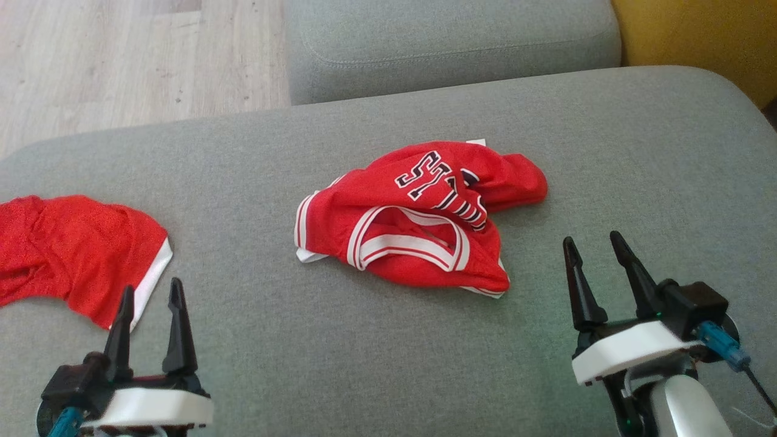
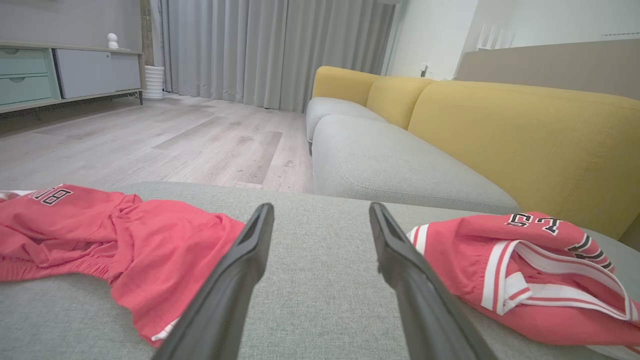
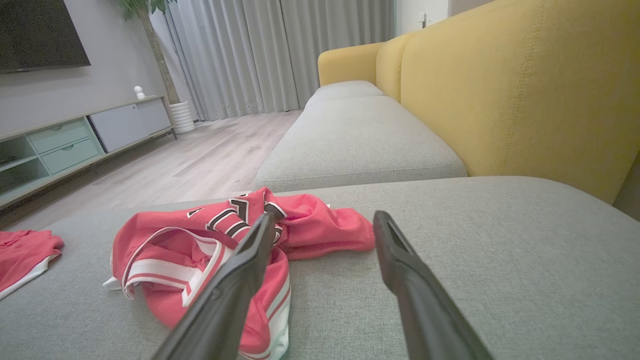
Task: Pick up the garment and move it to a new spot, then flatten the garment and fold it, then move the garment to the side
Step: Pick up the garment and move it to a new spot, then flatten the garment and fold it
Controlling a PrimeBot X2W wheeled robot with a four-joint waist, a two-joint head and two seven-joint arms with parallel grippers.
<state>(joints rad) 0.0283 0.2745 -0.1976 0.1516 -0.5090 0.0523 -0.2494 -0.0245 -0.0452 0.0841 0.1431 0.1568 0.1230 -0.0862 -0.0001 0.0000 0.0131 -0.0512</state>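
The right gripper (image 3: 324, 217) is hovering over the grey cushion (image 3: 500, 260), its 2 fingers spread wide; the crumpled red jersey (image 3: 190, 260) is lying behind 1 finger; another red garment (image 3: 22, 250) is lying far left.

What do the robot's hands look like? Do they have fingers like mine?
Not quite like yours! The left hand and right hand each have just two long, black, pointy fingers, like spikes. Each pair grows from a chunky white block with black parts behind it. A blue cable plug sticks out beside the right one, and its forearm is shiny pale grey.
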